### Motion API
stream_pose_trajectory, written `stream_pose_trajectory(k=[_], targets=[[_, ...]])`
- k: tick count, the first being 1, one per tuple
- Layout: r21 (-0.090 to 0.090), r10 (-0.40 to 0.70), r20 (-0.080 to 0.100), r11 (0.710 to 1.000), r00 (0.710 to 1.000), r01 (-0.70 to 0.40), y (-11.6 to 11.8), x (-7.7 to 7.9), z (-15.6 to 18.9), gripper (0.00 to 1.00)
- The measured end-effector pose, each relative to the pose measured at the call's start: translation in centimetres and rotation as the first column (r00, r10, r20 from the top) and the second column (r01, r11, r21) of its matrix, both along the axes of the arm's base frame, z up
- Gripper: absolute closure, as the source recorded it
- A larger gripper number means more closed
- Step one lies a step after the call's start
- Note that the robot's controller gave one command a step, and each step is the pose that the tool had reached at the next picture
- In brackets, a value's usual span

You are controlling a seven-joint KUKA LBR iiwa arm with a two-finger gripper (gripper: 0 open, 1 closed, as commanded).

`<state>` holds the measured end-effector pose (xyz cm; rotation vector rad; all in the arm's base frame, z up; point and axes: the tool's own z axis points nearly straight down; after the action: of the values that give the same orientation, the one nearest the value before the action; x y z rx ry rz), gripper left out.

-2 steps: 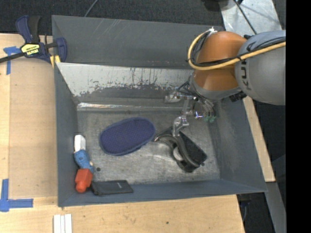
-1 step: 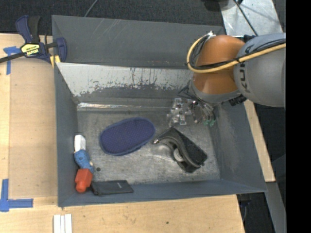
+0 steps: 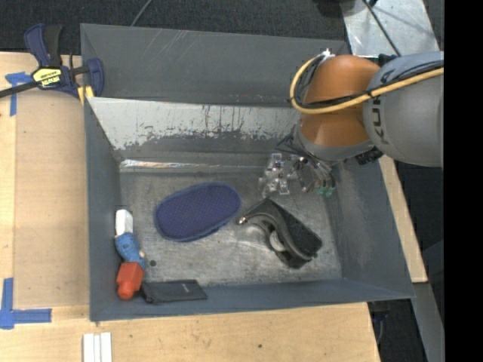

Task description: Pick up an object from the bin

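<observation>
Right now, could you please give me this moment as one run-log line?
gripper: in bin, toward view's right | nearest: black curved object, just below it in view | blue oval pad: to view's left | held: nothing seen

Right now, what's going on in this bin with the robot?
A robot arm reaches into the grey metal bin from the right. Its end hangs low, just above the upper end of a black curved thing on the floor. A blue oval pad lies to that thing's left. A white, blue and red toy and a flat black piece lie in the view's lower left corner.
</observation>
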<state>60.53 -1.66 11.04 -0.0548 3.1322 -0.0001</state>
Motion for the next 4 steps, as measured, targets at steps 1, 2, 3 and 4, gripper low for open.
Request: stream_pose_trajectory(k=[1, 2, 3, 4], targets=[[-0.003, 0.326, 0.001, 0.945, 0.945, -0.326, 0.5, 0.6, 6.9, 1.0], [-0.001, 0.325, -0.004, 0.946, 0.946, -0.325, 0.5, 0.4, 6.7, 0.0], [-0.003, 0.329, -0.001, 0.944, 0.944, -0.329, 6.3, -2.8, -3.7, 0.0], [-0.004, 0.329, 0.02, 0.944, 0.944, -0.328, 6.4, -2.3, -3.2, 1.0]])
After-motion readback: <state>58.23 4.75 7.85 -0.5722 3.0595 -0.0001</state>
